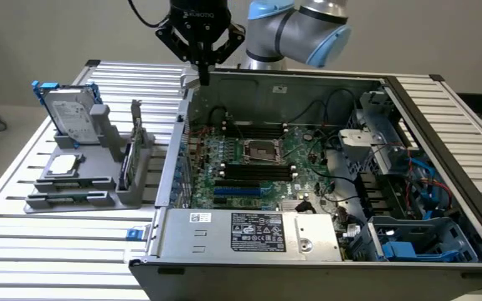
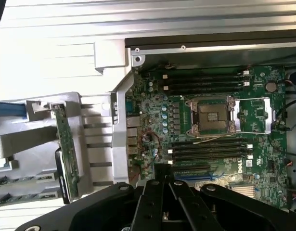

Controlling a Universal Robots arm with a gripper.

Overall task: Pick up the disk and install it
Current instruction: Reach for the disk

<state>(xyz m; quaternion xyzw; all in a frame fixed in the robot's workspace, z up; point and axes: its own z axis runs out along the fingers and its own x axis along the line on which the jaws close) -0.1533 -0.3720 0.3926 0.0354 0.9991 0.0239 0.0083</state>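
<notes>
Silver-grey disk (image 1: 61, 100), white label (image 1: 77, 124), blue rails (image 1: 43, 88); green circuit board (image 1: 258, 168); black gripper (image 1: 203, 63); pale blue arm joints (image 1: 326, 42); ribbed silver table (image 1: 48, 251).

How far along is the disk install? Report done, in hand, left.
Done: nothing yet; the disk stands upright in the grey holder on the exterior view's left. In hand: nothing; the tool is shut and empty above a corner of the open computer case. Left: picking up and installing the disk.

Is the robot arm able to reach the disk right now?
Probably yes. The disk stands upright in its stand, top edge bare, nothing above it. The tool hangs shut and empty over the edge of the case, with open space between them.
</notes>
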